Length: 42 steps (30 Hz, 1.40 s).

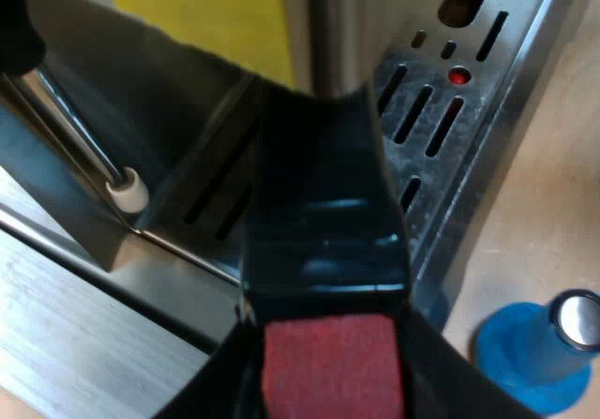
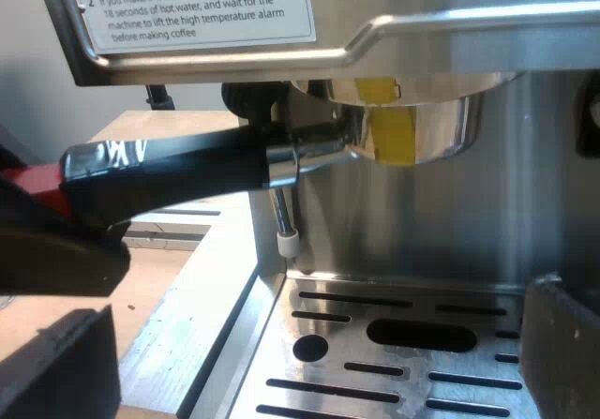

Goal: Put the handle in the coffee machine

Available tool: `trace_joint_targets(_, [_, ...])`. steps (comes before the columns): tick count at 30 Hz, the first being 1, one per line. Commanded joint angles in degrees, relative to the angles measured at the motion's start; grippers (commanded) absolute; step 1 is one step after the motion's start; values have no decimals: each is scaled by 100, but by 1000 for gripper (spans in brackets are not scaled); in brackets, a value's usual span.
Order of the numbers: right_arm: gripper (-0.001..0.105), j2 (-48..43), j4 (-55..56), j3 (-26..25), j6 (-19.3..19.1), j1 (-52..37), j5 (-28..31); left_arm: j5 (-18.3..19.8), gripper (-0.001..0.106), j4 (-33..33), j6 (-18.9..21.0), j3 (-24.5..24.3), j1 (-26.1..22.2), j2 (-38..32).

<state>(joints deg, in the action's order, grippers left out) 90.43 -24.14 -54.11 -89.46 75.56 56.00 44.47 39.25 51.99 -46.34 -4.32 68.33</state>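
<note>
My left gripper (image 1: 333,386) is clamped on the handle (image 1: 323,241) - its 2 black fingers (image 1: 211,391) press on both sides of the red end (image 1: 333,363). The handle points in at the espresso machine (image 2: 469,203).

In my right wrist view, the holder (image 2: 412,128) has its round metal cup up against the underside of the machine's front. The dark handle sticks out sideways from the cup, about level. I cannot tell if it is locked in tight.

My right gripper (image 2: 309,358) has its 2 fingers (image 2: 562,344) wide apart, with nothing between them. It is down near the edge of the drip tray (image 2: 394,363), well apart from the handle.

The thin steam wand (image 2: 279,208) hangs down just beside the spot where the handle meets the cup. Its white tip is a little above the tray's edge. Under the metal cup there is open room, all the way down to the tray's slots.

A blue tamper (image 1: 539,349) stands on the wooden table (image 1: 544,222), close to the tray's outer edge - it does not touch the handle.
</note>
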Motion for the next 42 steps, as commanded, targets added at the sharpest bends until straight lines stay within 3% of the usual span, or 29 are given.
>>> trace_joint_targets(1, [87,-2,-51,-51,-83,10,68,882,0,-661,45,-198,11,-164])
trace_joint_targets(5, [87,-2,-51,-51,-83,10,68,899,0,-659,45,-198,-98,-164])
trace_joint_targets(17, [87,-2,-51,-51,-83,10,68,1504,0,-561,45,-198,-353,-164])
trace_joint_targets(21, [87,-2,-51,-51,-607,-12,68,1584,0,-456,45,-198,-354,-164])
trace_joint_targets(22, [87,-2,-51,-51,-939,-53,68,1584,0,-456,45,-198,-354,-164])
trace_joint_targets(27, [87,31,-51,-51,-1106,-328,-229,1584,0,-439,45,-198,-354,-164])
trace_joint_targets(30, [79,109,-51,-51,-1106,-463,-230,1559,0,-439,45,-198,-354,-164])
trace_joint_targets(34, [57,298,-51,-51,-1094,-617,-578,1546,0,-439,45,-198,-354,-164])
trace_joint_targets(42, [57,916,-908,-51,-1106,-812,-691,1546,0,-439,45,-198,-354,-164])
